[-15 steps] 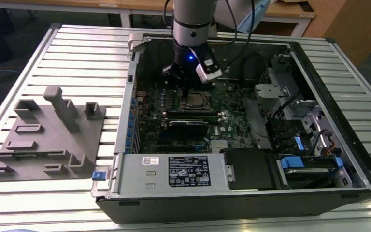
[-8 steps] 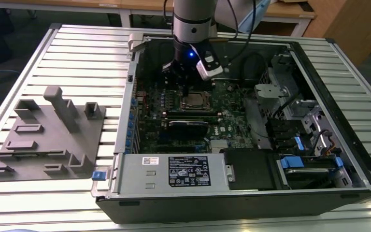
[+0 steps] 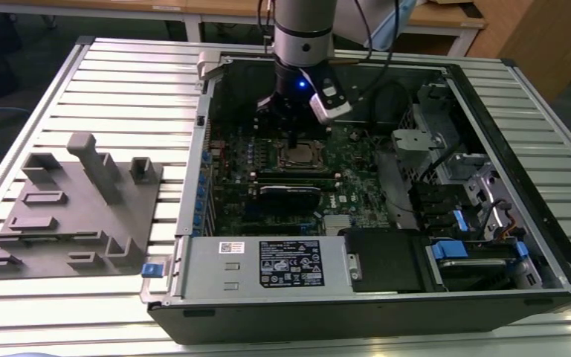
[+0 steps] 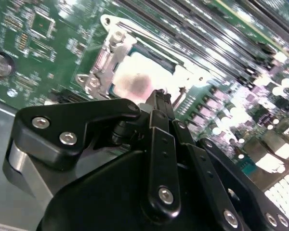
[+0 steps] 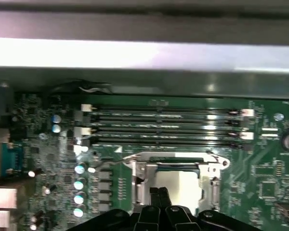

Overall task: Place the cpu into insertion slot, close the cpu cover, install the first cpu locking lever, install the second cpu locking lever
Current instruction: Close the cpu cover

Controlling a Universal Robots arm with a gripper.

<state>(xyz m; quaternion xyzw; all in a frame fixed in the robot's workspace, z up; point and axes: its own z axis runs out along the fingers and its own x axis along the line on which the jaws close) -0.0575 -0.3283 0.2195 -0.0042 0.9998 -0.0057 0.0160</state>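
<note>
The cpu [image 4: 137, 79] [image 5: 180, 185] shows its pale metal top inside the insertion slot [image 3: 299, 154] on the green board. Around it the silvery cpu cover [image 4: 103, 62] [image 5: 140, 175] lies flat, with the chip showing through its window. A thin wire lever [image 5: 108, 163] runs off one corner of the socket. My gripper [image 3: 294, 138] [image 4: 160, 97] [image 5: 159, 192] hangs just above the socket's edge, black fingers pressed together with nothing between them. Whether the tips touch the cover I cannot tell.
The open computer case [image 3: 523, 149] walls in the board on all sides. Long black memory slots [image 5: 164, 126] lie beside the socket. A black module [image 3: 291, 195], the power supply [image 3: 265, 264] and drive bays [image 3: 464, 216] crowd the case. A grey fixture [image 3: 77, 208] stands at the exterior view's left.
</note>
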